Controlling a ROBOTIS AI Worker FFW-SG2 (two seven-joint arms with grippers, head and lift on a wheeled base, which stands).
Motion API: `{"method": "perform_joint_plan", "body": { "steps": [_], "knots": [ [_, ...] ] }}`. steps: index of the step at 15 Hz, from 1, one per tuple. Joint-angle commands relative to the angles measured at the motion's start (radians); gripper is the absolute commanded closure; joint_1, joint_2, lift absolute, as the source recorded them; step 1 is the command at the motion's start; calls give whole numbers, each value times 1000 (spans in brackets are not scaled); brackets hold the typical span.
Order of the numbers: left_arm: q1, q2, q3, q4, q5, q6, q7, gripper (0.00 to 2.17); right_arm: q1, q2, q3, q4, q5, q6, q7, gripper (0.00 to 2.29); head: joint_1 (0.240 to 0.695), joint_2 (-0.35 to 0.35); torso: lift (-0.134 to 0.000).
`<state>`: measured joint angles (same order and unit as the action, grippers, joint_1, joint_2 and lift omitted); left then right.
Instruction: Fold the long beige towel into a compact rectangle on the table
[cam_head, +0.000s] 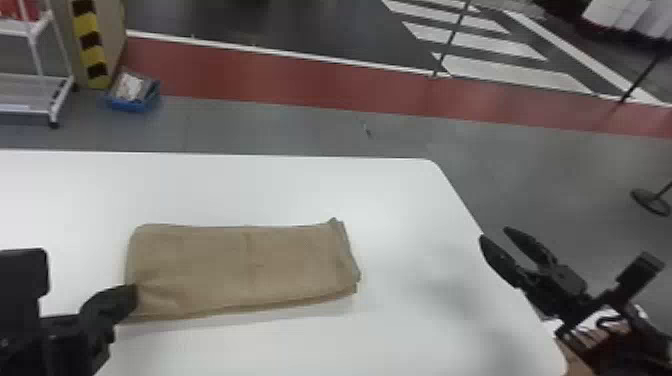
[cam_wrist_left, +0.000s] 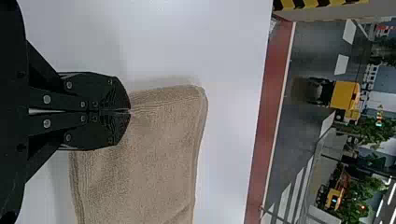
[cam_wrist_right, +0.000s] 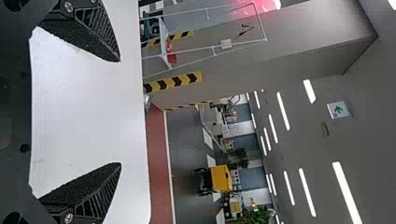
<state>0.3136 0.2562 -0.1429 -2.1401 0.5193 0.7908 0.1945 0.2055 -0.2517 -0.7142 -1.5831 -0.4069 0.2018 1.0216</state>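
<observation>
Grasping 1 corner of the folded beige cloth towel (cam_head: 240, 267) at centre-left, the black left gripper (cam_head: 132, 296) is at lower left; the black right gripper (cam_head: 495, 234), at lower right, has its 2 fingers released.

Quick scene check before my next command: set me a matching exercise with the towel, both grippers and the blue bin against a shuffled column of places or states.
1. towel
2. left gripper
3. right gripper
4. blue bin

A. on the floor beyond the table
B. fingers apart, at the table's right edge
C. folded, lying on the table
D. fingers together, at the towel's left end

Pairs: 1-C, 2-D, 3-B, 4-A
</observation>
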Motion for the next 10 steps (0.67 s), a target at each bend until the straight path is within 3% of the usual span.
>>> {"method": "perform_joint_plan", "body": {
  "steps": [1,4,6,7,10],
  "knots": [
    [4,0,3,-3,-1,12,-6,1355,0,0,1,0,-1,0,0,83,695,-350,-124],
    [4,0,3,-11,-2,22,-7,1308,2,3,1,-2,-1,0,0,83,695,-350,-124],
    [10,0,6,-17,-7,-12,-17,397,2,5,6,0,-3,0,0,83,695,-350,-124],
    [16,0,14,-18,-15,-71,-20,53,2,9,7,-2,-3,0,0,83,695,-350,-124],
    [30,-2,29,-41,-64,-224,-27,36,5,25,7,-29,-3,0,0,83,695,-350,-124]
  ]
}}
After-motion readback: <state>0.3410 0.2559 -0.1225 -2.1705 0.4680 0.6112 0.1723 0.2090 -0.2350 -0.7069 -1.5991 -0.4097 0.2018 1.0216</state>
